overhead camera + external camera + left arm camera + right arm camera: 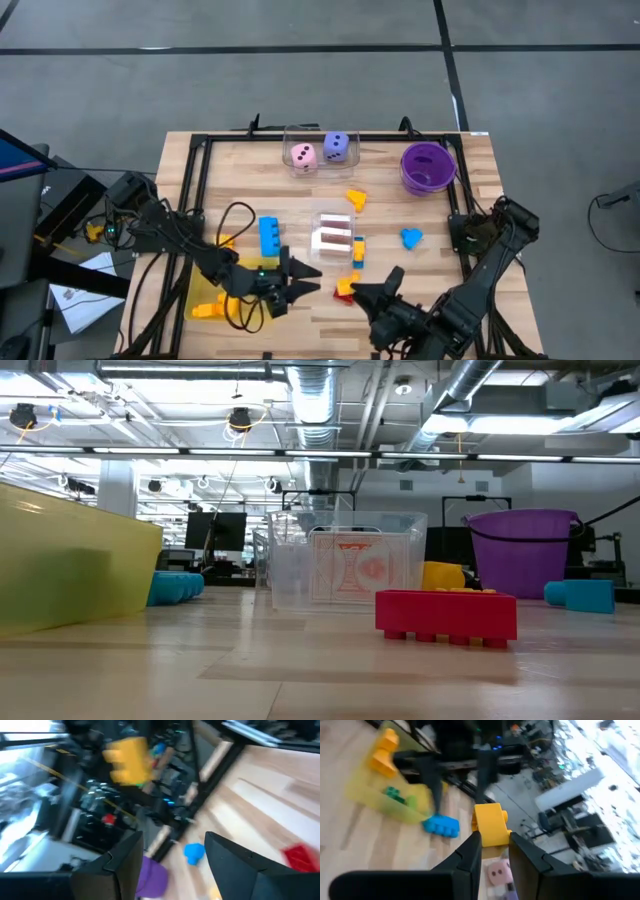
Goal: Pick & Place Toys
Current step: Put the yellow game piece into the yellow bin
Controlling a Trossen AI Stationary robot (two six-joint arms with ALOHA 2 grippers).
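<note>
Progress was slight: a yellow piece point(385, 752) and green piece point(395, 795) lay in the yellow tray point(375, 800), the right hand point(495, 839) pinched a yellow brick point(490, 822), the left hand point(312, 280) hung open and empty, while the red brick point(345, 288), blue brick point(270, 237) and others lay loose on the worktop point(230, 170)

Bright overhead ceiling light; both wrist views motion-blurred.

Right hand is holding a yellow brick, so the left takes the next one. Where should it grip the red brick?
Probably the two long side walls of the red brick, across its narrow width, coming straight down. It lies flat and low on the table, so a sideways approach finds little wall. The open left hand is well above the table.
</note>
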